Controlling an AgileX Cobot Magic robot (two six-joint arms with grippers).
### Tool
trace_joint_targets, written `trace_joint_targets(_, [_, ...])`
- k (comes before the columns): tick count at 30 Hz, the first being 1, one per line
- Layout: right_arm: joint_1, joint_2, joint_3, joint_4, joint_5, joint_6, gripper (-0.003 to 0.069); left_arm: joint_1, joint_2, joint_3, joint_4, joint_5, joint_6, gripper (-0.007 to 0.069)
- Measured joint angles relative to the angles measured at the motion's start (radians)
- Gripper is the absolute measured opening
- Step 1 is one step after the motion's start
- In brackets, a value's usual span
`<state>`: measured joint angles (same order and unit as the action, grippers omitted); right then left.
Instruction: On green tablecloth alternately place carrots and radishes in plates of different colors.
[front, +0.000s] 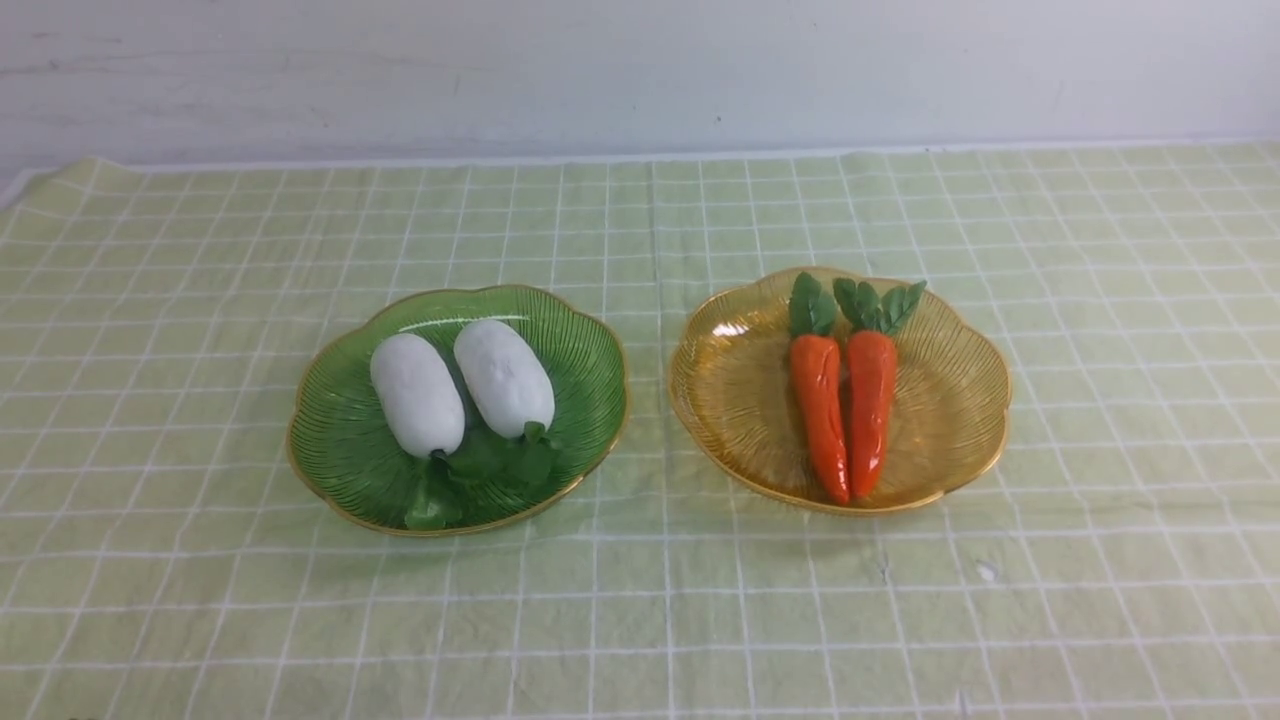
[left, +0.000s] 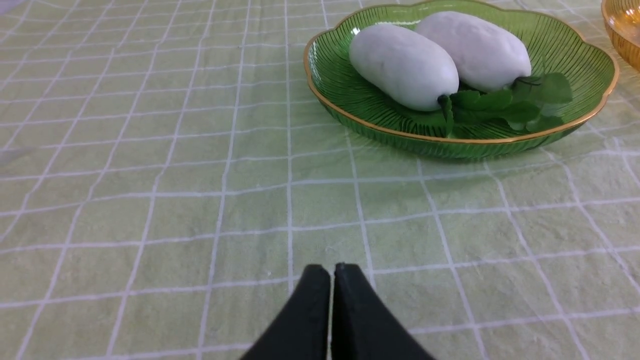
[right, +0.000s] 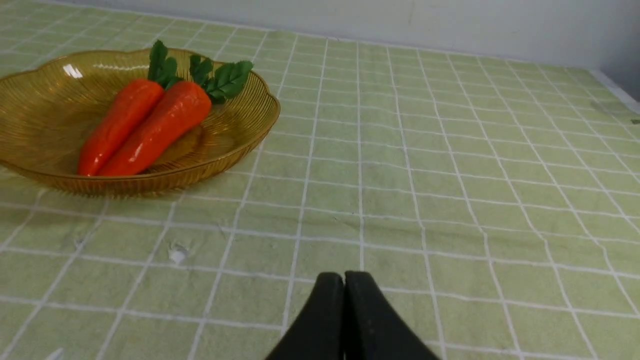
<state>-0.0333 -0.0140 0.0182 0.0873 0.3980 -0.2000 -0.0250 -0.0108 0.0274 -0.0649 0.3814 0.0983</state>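
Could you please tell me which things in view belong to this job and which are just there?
Part of the job:
- two white oval radishes
- two glossy orange carrots
- green ribbed plate
- amber ribbed plate
- pale green gridded tablecloth

Just there:
- plain whitish wall

No readable text, label, brand, number or sign in any of the three views — front, left wrist or right wrist. Both plates, the green one (front: 585, 400) and the amber one (front: 960, 400), show only ribbing and a gold-edged rim; the two white radishes (front: 503, 378) and the two orange-red carrots (front: 872, 400) show plain surfaces, no lettering made out on any. Tablecloth (front: 640, 620) carries a white line grid, nothing legible — same for the pale wall (front: 640, 80) behind, where the faint streaks and specks form no characters that can be read.
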Motion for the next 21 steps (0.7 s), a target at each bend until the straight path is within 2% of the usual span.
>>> trace_joint_targets(21, [0.000,0.000,0.000,0.000,-0.001,0.008,-0.0015,0.000,0.000,0.000,0.000,0.000,0.000,-0.0008])
